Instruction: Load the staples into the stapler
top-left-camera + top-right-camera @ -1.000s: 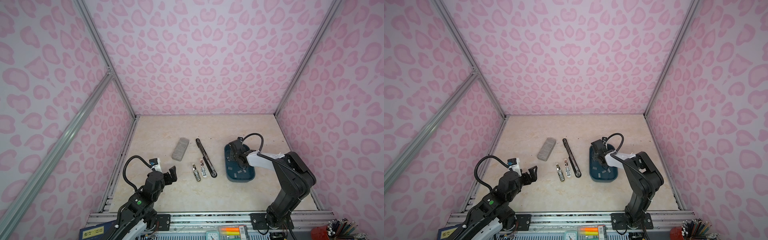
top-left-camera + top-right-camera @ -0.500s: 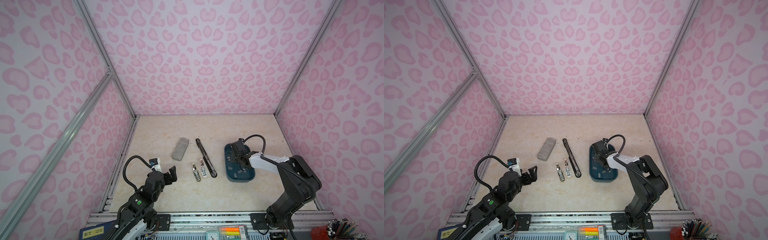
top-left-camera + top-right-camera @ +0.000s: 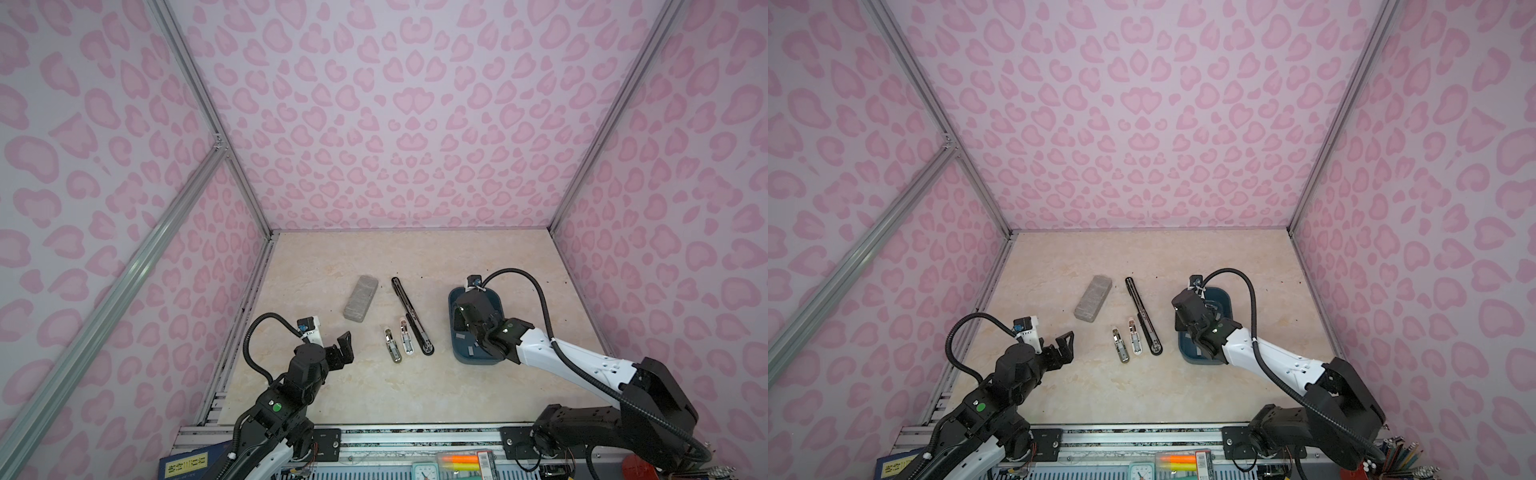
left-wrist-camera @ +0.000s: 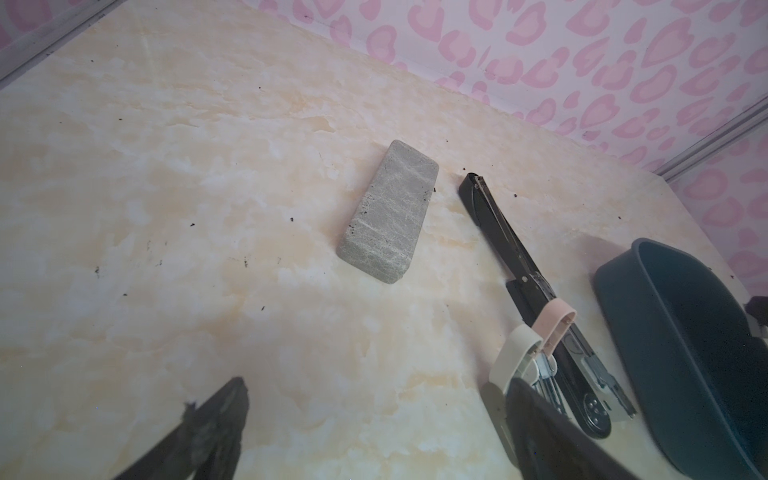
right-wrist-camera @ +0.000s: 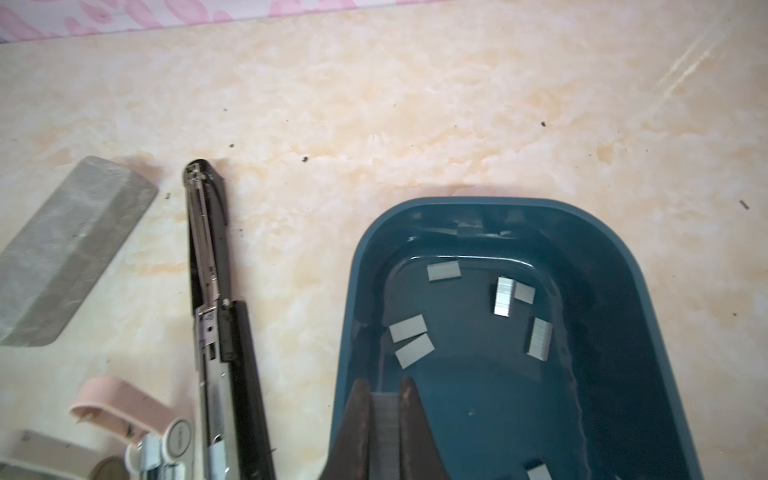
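At the worktop's point(image 3: 374, 386) 8 o'clock the left fingers point(image 3: 344, 337) hang spread wide, holding nothing. A grey block point(image 3: 360, 298) lies at 10 o'clock of the open black stapler point(image 3: 409, 313), with two small staplers point(image 3: 405, 340) at its 7 o'clock. At its 3 o'clock, loose staples point(image 5: 505, 296) lie in the blue tray point(image 5: 478, 203), where the right fingers point(image 5: 355, 428) pinch one strip point(image 5: 384, 419).

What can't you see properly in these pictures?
- Number of staples: the right wrist view's bottom edge cuts off the blue tray; in both top views the right arm covers much of it.
- Length of the pinched strip: the fingers of the right gripper and that edge hide it.
- Two small staplers: in the left wrist view, a finger of the left gripper covers their near ends.
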You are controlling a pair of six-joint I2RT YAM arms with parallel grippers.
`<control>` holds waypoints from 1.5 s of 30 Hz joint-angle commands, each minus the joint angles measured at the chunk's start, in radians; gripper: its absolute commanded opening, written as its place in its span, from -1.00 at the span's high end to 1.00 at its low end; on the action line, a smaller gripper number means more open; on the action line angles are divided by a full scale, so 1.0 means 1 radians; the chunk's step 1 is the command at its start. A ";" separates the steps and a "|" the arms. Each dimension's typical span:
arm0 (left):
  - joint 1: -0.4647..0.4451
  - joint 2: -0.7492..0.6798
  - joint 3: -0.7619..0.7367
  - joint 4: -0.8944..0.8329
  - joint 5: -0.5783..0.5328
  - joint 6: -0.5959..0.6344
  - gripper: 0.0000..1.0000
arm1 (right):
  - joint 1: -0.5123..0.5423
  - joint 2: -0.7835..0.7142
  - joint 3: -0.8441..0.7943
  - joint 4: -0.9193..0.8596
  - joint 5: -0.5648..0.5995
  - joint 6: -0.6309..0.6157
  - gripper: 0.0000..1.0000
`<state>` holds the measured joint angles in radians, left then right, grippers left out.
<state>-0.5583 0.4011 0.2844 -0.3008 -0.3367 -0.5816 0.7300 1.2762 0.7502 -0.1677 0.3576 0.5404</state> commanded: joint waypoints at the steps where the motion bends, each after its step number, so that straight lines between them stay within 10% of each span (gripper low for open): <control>1: 0.001 -0.019 -0.007 0.010 0.011 0.002 -0.95 | 0.065 -0.072 -0.035 0.023 0.043 -0.032 0.88; 15: 0.000 -0.081 -0.022 0.002 0.007 0.002 -0.95 | 0.351 0.098 -0.048 0.294 0.020 -0.059 0.90; 45: 0.000 -0.063 -0.018 0.006 -0.002 -0.001 -0.95 | 0.411 0.438 0.046 0.398 0.156 0.010 0.89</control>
<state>-0.5583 0.3340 0.2642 -0.3042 -0.3237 -0.5816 1.1446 1.6974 0.7853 0.2394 0.4938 0.5560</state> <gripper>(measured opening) 0.977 0.100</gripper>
